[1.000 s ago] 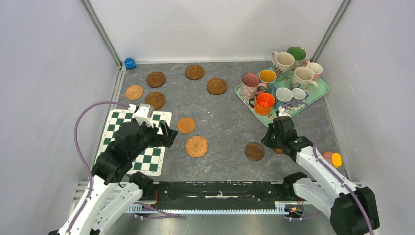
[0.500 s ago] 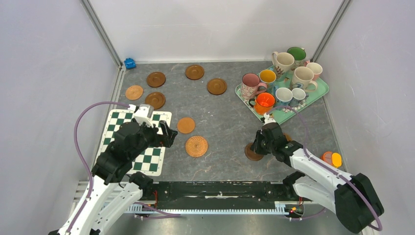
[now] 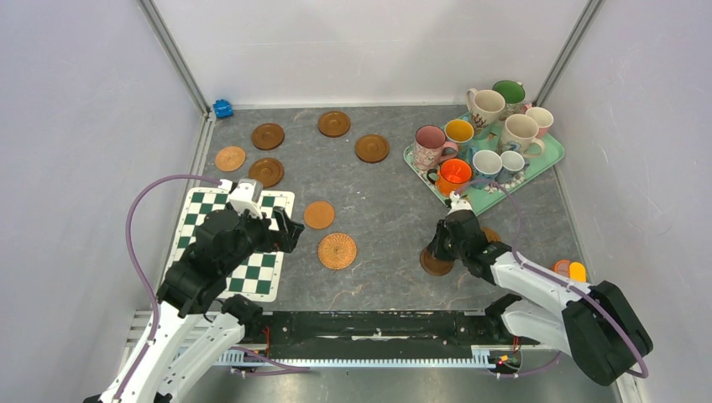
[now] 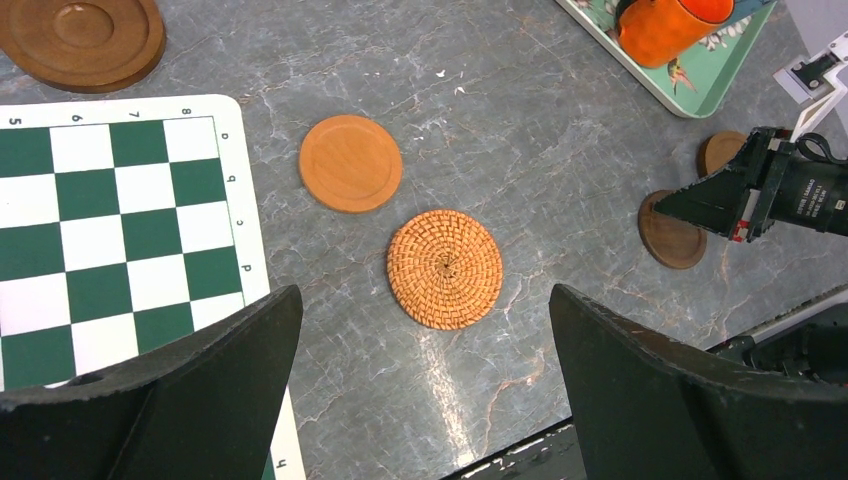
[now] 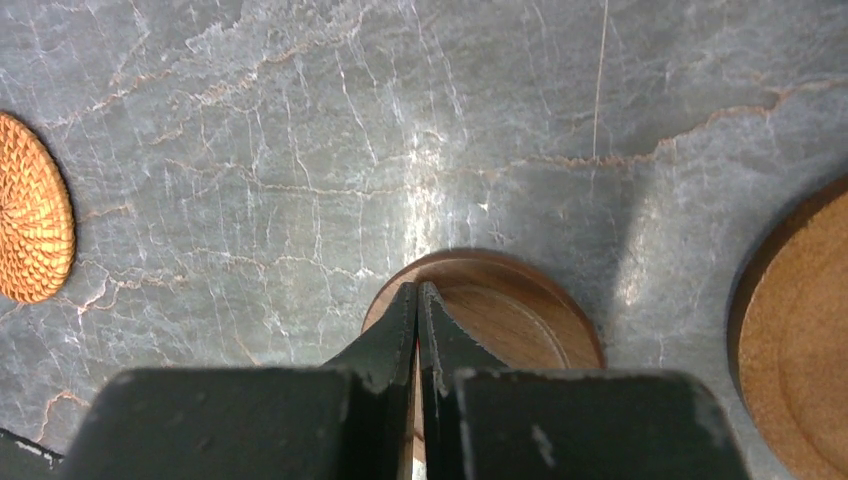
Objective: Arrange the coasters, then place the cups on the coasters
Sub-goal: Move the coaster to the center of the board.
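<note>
Nearest the arms, the left tool (image 3: 285,230) hasn't budged. Its fingers are spread wide with nothing in them, hanging over the checkered mat (image 3: 252,274) at 8 o'clock on the desk (image 3: 386,193).

The action is on the right! The right tool (image 5: 418,292) has swung away from the tray's near edge and come down at 5 o'clock. It is pinched fully shut on nothing, tips over the rim of the dark coaster (image 3: 434,268); whether they touch it is hard to tell. That looks like a nudge, not a pick-up, so arranging seems under way.

A paler coaster (image 5: 800,330) lies just beside it at 3 o'clock. Further out, the woven coaster (image 3: 337,250) and the plain orange coaster (image 3: 319,215) sit untouched. Five more coasters (image 3: 371,148) stay scattered from 10 to 12 o'clock. Every cup (image 3: 454,175) waits on the tray (image 3: 495,196) at 2 o'clock.
</note>
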Robot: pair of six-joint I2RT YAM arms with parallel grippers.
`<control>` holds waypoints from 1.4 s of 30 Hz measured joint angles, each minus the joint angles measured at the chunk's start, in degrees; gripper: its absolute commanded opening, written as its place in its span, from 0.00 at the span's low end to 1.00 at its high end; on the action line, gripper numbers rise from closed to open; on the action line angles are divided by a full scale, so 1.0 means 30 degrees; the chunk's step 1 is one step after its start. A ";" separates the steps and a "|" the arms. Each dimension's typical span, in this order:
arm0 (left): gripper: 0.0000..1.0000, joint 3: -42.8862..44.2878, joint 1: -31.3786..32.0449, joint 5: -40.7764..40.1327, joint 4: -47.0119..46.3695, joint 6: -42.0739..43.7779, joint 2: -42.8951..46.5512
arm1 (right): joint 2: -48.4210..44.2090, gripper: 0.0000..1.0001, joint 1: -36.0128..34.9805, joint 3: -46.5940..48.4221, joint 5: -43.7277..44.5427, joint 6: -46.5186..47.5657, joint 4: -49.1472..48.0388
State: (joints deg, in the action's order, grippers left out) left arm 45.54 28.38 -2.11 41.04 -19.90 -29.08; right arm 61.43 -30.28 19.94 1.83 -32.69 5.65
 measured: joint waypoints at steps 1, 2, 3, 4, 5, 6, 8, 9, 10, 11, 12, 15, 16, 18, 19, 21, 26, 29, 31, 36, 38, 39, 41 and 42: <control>1.00 0.0000 0.0000 -0.0007 0.0000 0.0000 0.0000 | 0.0138 0.00 0.0000 -0.0015 0.0066 0.0131 -0.0335; 1.00 0.0000 0.0000 -0.0058 0.0000 0.0000 0.0000 | 0.0284 0.00 0.0000 -0.0015 0.0153 0.0270 -0.0641; 1.00 0.0000 0.0000 -0.0131 0.0000 0.0000 0.0000 | 0.0459 0.00 0.0000 -0.0022 0.0240 0.0437 -0.0940; 1.00 0.0000 0.0000 -0.0153 0.0000 0.0000 0.0000 | 0.0605 0.00 0.0000 -0.0022 0.0313 0.0554 -0.1195; 1.00 0.0000 0.0000 -0.0175 0.0000 0.0000 0.0000 | 0.0787 0.00 -0.0007 -0.0015 0.0386 0.0729 -0.1515; 1.00 0.0000 0.0000 -0.0197 0.0000 0.0000 0.0000 | 0.0947 0.00 -0.0007 -0.0015 0.0437 0.0867 -0.1778; 1.00 0.0000 0.0000 -0.0233 0.0000 0.0000 0.0000 | 0.1282 0.00 -0.0051 0.0007 0.0576 0.1217 -0.2295; 1.00 0.0000 0.0000 -0.0255 0.0000 0.0000 0.0000 | 0.1399 0.00 -0.0058 0.0044 0.0634 0.1370 -0.2470; 1.00 0.0000 0.0000 -0.0262 0.0000 0.0000 0.0007 | 0.1523 0.00 -0.0087 0.0066 0.0721 0.1545 -0.2652; 1.00 0.0000 0.0000 -0.0270 0.0000 0.0000 0.0007 | 0.1625 0.00 -0.0087 0.0066 0.0809 0.1756 -0.2841; 1.00 0.0000 0.0000 -0.0270 0.0000 0.0000 0.0015 | 0.1676 0.00 -0.0087 0.0066 0.0874 0.1872 -0.2929; 1.00 0.0000 0.0000 -0.0270 0.0000 0.0000 0.0095 | 0.1851 0.00 -0.0087 0.0146 0.1151 0.2412 -0.3104; 1.00 0.0000 0.0000 -0.0270 0.0000 0.0000 0.0109 | 0.1931 0.00 -0.0087 0.0197 0.1231 0.2579 -0.3155; 1.00 0.0000 0.0000 -0.0277 0.0000 0.0000 0.0124 | 0.2091 0.00 -0.0095 0.0313 0.1428 0.2856 -0.3169; 1.00 0.0000 0.0000 -0.0277 0.0000 0.0000 0.0124 | 0.2208 0.00 -0.0095 0.0408 0.1559 0.3002 -0.3169; 1.00 0.0000 0.0000 -0.0270 0.0000 0.0000 0.0124 | 0.2477 0.00 -0.0095 0.0605 0.1756 0.3264 -0.3177; 1.00 -0.0007 0.0000 -0.0277 0.0000 0.0000 0.0175 | 0.3264 0.00 -0.0102 0.1253 0.2477 0.3636 -0.3045; 1.00 -0.0022 0.0000 -0.0284 0.0000 0.0000 0.0291 | 0.3759 0.00 -0.0109 0.1829 0.3279 0.3752 -0.2514; 1.00 -0.0044 0.0000 -0.0284 0.0000 0.0000 0.0328 | 0.3971 0.00 -0.0102 0.2157 0.3876 0.3759 -0.2047; 1.00 -0.0095 0.0000 -0.0284 0.0000 0.0000 0.0379 | 0.4014 0.00 -0.0102 0.2586 0.4561 0.3752 -0.0984; 1.00 -0.0102 0.0000 -0.0284 0.0000 0.0000 0.0379 | 0.3861 0.00 -0.0102 0.2827 0.4335 0.3694 -0.0503; 1.00 -0.0102 0.0000 -0.0284 0.0000 0.0000 0.0379 | 0.3687 0.00 -0.0117 0.2987 0.4153 0.3606 -0.0284; 1.00 -0.0102 0.0000 -0.0284 0.0000 0.0000 0.0379 | 0.3286 0.00 -0.0233 0.3402 0.3577 0.3308 -0.0117; 1.00 -0.0102 0.0000 -0.0284 0.0000 0.0000 0.0379 | 0.3155 0.00 -0.0379 0.3643 0.3293 0.3155 -0.0124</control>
State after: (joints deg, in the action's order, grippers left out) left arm 45.23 28.38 -2.96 41.04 -19.90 -27.94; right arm 70.89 -31.42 30.87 11.70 -23.22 5.28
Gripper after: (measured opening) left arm 0.994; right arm 0.004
